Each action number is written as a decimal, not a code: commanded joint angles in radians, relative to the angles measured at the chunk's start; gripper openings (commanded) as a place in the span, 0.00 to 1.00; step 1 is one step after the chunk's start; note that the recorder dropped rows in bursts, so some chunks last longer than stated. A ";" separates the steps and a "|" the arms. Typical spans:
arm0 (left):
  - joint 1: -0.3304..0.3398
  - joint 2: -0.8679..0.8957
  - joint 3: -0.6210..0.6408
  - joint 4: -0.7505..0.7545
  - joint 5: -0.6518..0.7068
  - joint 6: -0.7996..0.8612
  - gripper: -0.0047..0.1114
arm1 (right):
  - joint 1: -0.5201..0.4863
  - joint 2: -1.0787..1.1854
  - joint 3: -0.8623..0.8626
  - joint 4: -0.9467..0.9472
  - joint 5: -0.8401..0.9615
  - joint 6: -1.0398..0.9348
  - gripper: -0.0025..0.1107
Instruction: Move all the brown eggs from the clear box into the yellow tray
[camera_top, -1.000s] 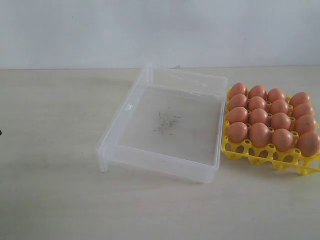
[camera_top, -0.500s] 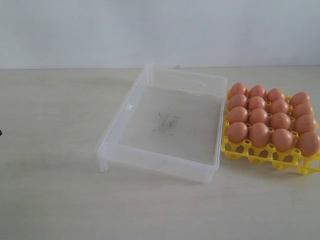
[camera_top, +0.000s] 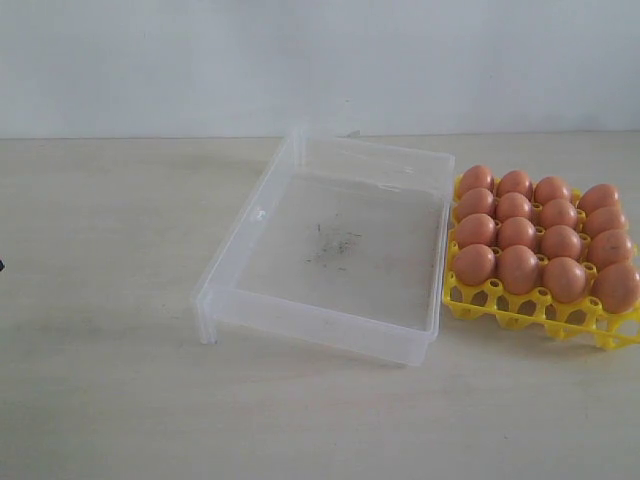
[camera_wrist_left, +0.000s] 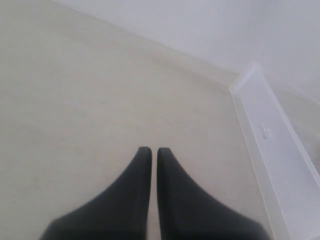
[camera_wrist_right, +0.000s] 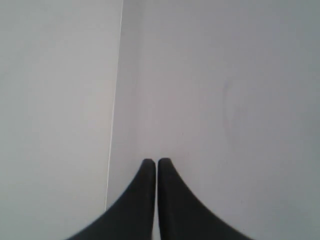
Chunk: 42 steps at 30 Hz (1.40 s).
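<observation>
Several brown eggs (camera_top: 518, 233) fill the cups of the yellow tray (camera_top: 520, 312) at the right of the table. Beside it on the left lies the clear box (camera_top: 232, 262), with only dark scuff marks on its floor and no egg in it. Neither arm shows in the exterior view. My left gripper (camera_wrist_left: 150, 149) is shut and holds nothing, hanging over bare table with one edge of the clear box (camera_wrist_left: 272, 160) off to its side. My right gripper (camera_wrist_right: 152, 161) is shut and holds nothing, facing a plain white wall.
The pale wooden table (camera_top: 100, 300) runs wide to the left and front of the box. A white wall (camera_top: 320, 60) closes the back. The tray's right corner reaches the frame edge.
</observation>
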 joint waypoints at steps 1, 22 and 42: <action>-0.002 -0.006 0.002 0.001 -0.010 0.007 0.07 | 0.000 -0.006 0.005 -0.009 0.425 0.048 0.02; -0.002 -0.006 0.002 0.001 -0.010 0.007 0.07 | -0.098 -0.006 0.005 -0.014 1.056 -0.143 0.02; -0.002 -0.006 0.002 0.001 -0.010 0.007 0.07 | -0.098 -0.006 0.005 -0.013 1.067 -0.143 0.02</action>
